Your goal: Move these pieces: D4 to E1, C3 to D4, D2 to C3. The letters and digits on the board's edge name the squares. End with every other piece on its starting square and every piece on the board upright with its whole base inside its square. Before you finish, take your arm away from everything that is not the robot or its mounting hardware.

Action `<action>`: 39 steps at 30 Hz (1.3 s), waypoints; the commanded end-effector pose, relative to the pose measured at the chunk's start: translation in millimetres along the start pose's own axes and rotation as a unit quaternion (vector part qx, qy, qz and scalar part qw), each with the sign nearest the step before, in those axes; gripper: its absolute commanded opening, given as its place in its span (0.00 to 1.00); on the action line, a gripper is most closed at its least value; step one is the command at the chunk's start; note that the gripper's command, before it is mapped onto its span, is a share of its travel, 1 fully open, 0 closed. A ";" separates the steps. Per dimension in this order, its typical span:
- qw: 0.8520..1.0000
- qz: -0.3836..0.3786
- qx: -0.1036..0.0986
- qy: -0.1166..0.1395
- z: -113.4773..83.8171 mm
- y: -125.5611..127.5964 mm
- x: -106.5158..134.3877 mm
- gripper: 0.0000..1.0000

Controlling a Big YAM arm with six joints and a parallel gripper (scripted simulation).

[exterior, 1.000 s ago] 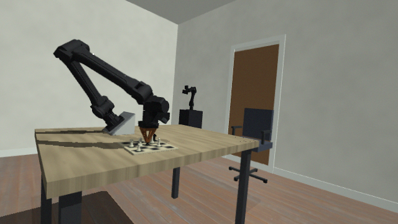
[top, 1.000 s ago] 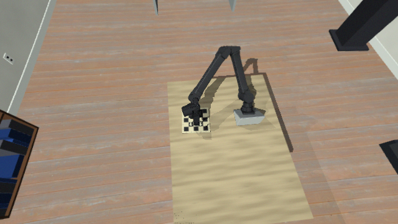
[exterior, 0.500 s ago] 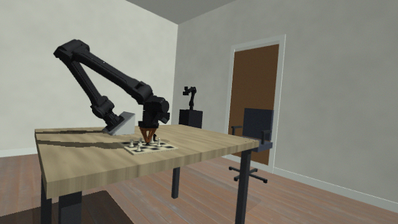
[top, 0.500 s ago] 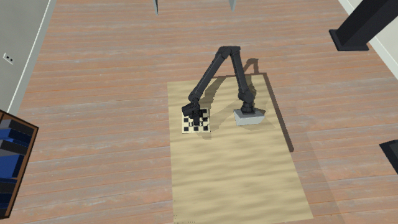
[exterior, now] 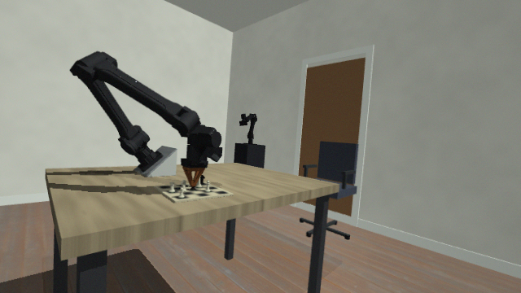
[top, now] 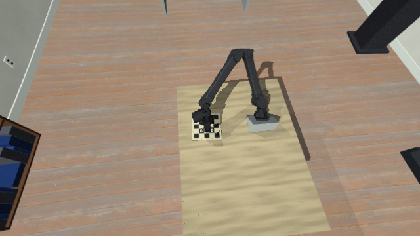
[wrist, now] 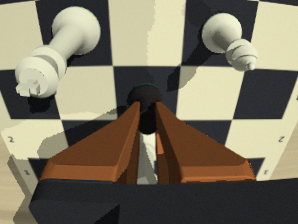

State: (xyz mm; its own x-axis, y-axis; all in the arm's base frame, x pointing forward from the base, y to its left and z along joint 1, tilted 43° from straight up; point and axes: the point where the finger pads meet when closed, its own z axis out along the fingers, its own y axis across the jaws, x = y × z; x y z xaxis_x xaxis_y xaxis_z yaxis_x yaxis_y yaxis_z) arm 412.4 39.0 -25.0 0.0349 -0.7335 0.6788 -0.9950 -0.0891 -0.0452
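My gripper [wrist: 147,111] [exterior: 194,181] [top: 207,126] has brown fingers and is shut on a black chess piece [wrist: 144,96]; only the piece's round head shows between the fingertips. It stands over the small checkered board [wrist: 133,23] [top: 197,136] [exterior: 179,198], over its middle. In the wrist view a tall white piece [wrist: 56,50] stands to the left and a white bishop [wrist: 226,36] to the right, each one square away. Several white pieces [exterior: 181,191] show on the board in the side view. The board's edge digits 1 and 2 are readable in the wrist view.
The board lies on a light wooden table [exterior: 122,212] [top: 246,183]. The arm's grey base block [top: 262,124] [exterior: 160,163] stands on the table beside the board. A chair [exterior: 335,167] and a dark pedestal [exterior: 249,154] stand beyond the table.
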 end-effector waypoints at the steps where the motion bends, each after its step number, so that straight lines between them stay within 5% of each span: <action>1: 1.000 0.001 0.011 -0.004 -4.1 -11.1 -10.2 0.00; 9: 1.000 0.001 0.011 -0.004 -4.1 -11.1 -10.2 0.00; 24: 1.000 0.001 0.011 -0.004 -4.1 -11.1 -10.2 0.32; 39: 1.000 0.000 0.014 -0.004 -14.7 -14.9 -12.5 0.32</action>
State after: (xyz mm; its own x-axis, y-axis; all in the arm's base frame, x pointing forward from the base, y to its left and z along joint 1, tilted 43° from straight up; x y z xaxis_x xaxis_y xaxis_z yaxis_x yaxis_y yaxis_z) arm 412.4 39.4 -24.6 0.0353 -0.7331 0.6792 -0.9951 -0.0889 -0.0443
